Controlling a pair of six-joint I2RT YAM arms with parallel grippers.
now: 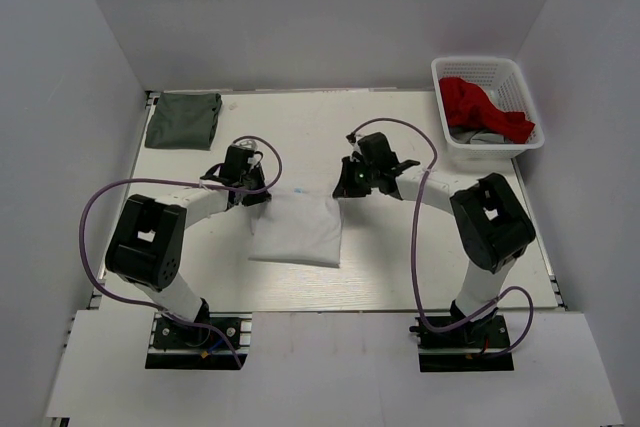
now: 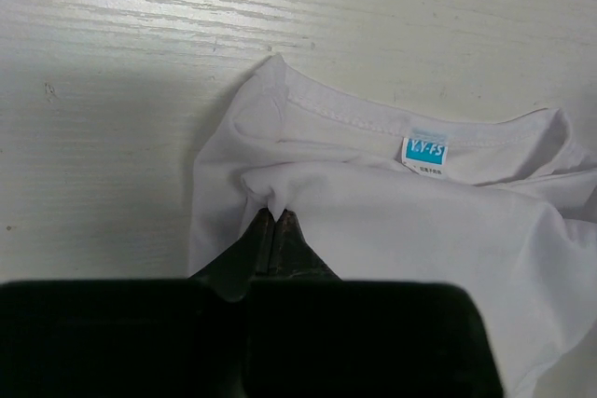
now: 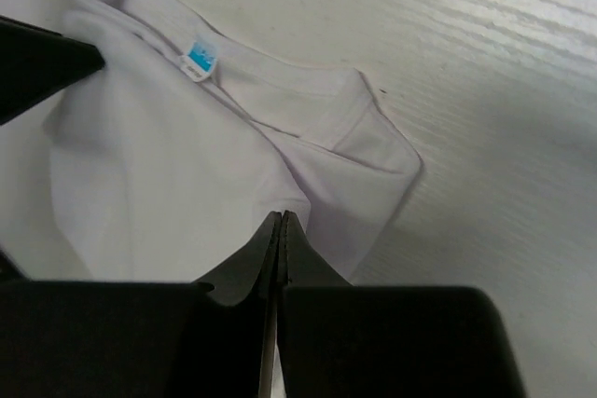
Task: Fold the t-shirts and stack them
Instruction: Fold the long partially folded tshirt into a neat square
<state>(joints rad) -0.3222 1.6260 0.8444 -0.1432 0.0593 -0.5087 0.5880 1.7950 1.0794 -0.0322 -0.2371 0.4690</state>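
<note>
left tool (image 2: 277,215) and right tool (image 3: 282,220) clamp tight on far edge of white t-shirt (image 1: 297,232).

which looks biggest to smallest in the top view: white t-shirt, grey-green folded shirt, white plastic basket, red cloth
1. white plastic mesh basket
2. white cloth t-shirt
3. dark grey-green folded t-shirt, close behind the white one
4. crumpled red cloth in the basket
</note>
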